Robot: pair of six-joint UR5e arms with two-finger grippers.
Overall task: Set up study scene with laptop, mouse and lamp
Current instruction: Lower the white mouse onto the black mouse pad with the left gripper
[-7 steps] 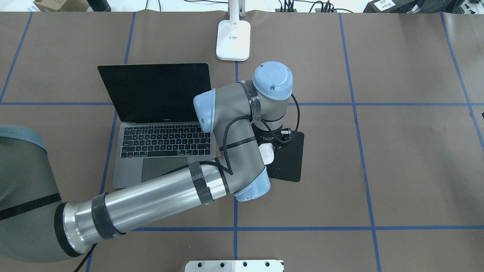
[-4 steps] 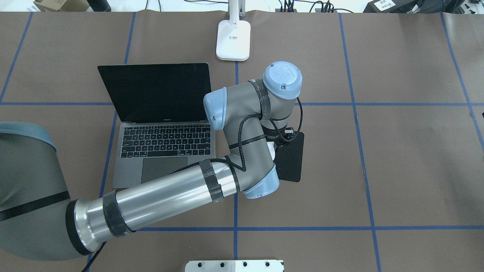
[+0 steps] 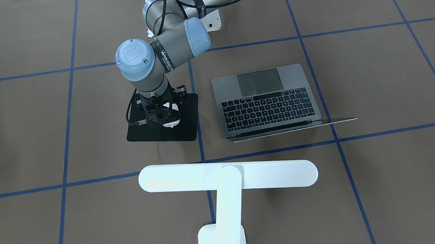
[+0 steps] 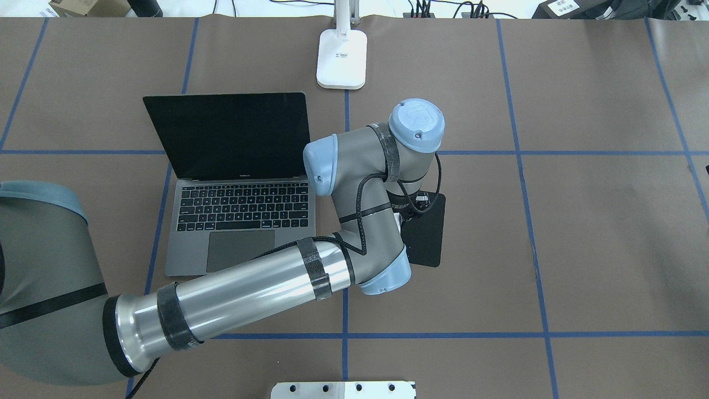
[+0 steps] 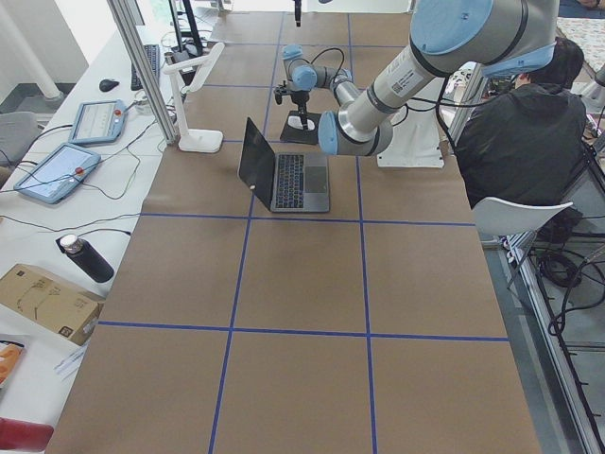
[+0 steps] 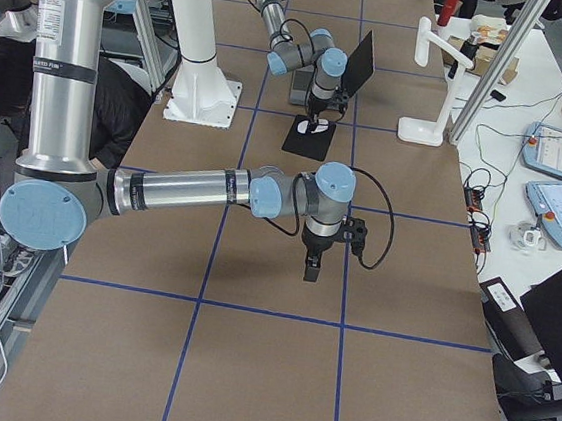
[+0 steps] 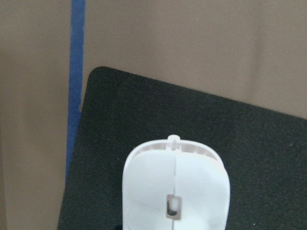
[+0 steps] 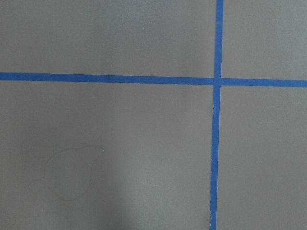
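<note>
The white mouse point(image 7: 175, 191) sits in my left gripper point(image 3: 163, 118), which is shut on it low over the black mouse pad point(image 3: 152, 134); whether the mouse touches the pad I cannot tell. In the overhead view my left wrist hides the gripper and nearly all of the mouse. The grey laptop point(image 4: 238, 221) stands open just left of the pad point(image 4: 427, 239). At the table's far edge stands the white T-shaped lamp point(image 3: 228, 175), its base point(image 4: 342, 58) beyond the laptop. My right gripper point(image 6: 307, 272) hangs over bare brown table; I cannot tell whether it is open or shut.
Blue tape lines cross the brown table cover. A white bolted pedestal point(image 4: 343, 389) stands at the near edge. A seated person point(image 5: 520, 132) is beside the robot. Tablets point(image 5: 57, 165), a bottle point(image 5: 85, 257) and a box point(image 5: 47, 298) lie off the table's side.
My left arm has lowered the mouse a little over the mouse pad. The wrist now covers the mouse in the overhead view.
</note>
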